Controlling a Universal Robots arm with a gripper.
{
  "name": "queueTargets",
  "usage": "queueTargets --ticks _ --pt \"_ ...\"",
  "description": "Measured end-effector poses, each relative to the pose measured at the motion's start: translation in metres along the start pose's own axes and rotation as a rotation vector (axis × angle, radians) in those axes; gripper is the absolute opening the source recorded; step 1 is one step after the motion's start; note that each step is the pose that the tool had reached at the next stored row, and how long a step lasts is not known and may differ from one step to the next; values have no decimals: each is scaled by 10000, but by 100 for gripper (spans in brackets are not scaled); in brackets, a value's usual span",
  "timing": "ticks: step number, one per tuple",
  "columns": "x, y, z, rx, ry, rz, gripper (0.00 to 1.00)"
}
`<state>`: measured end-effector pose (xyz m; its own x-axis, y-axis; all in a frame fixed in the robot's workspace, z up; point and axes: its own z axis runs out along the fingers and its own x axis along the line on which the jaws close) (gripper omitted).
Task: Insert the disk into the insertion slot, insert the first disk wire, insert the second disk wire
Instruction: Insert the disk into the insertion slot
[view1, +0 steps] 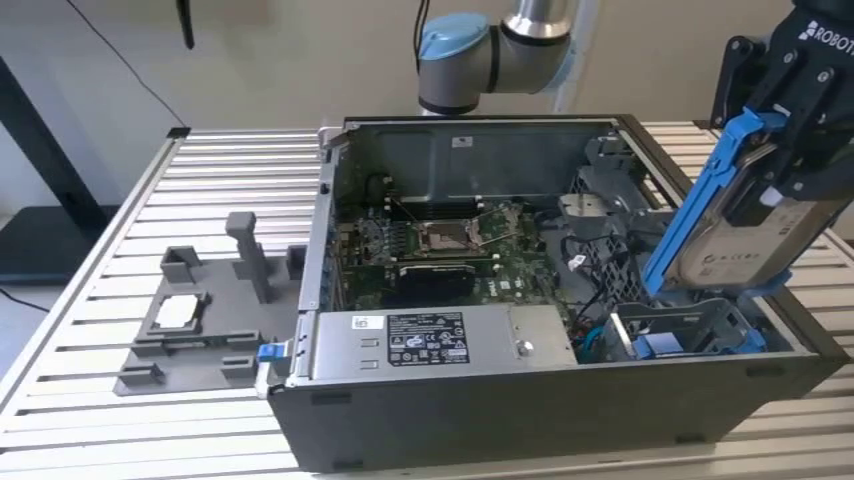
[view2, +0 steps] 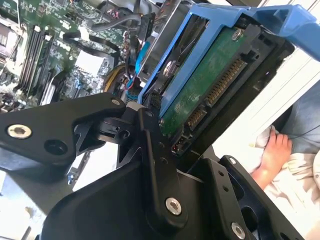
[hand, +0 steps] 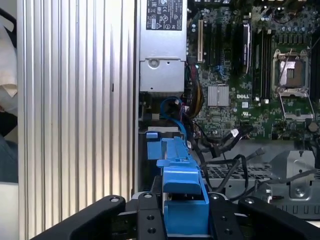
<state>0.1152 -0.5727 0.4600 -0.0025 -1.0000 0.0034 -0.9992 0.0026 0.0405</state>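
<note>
1. The gripper (view1: 785, 190) is high at the exterior view's right, above the near right corner of an open computer case (view1: 534, 410).
2. Its jaws are set narrow and clamp the disk (view1: 734, 245) by its upper end. In the first wrist view the black fingers (hand: 145, 216) press on either side of the blue carrier bracket (hand: 181, 185).
3. The disk hangs tilted, with its top leaning toward the exterior view's right. The silver face and white label point toward the near right.
4. In the second wrist view the disk's green circuit board (view2: 210, 85) and its connector pins face the camera.
5. The disk's lower end hangs above the open mouth of the insertion slot (view1: 694, 325), the grey cage in the case's near right corner.
6. The arm's blue-capped joint (view1: 461, 50) stands behind the case's far wall.
7. The motherboard (view1: 454, 245) lies in the middle of the case, and the grey power supply (view1: 427, 340) sits along the near wall.
8. The case rests on a slatted metal table (view1: 240, 170).
9. A person's hand (view2: 272, 155) shows beyond the table in the second wrist view.
</note>
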Motion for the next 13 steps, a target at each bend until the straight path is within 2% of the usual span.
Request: queueTargets --ticks 7,13 --pt "1 -4 91 -34 1 -26 33" --pt "3 -9 197 -60 2 -31 33"
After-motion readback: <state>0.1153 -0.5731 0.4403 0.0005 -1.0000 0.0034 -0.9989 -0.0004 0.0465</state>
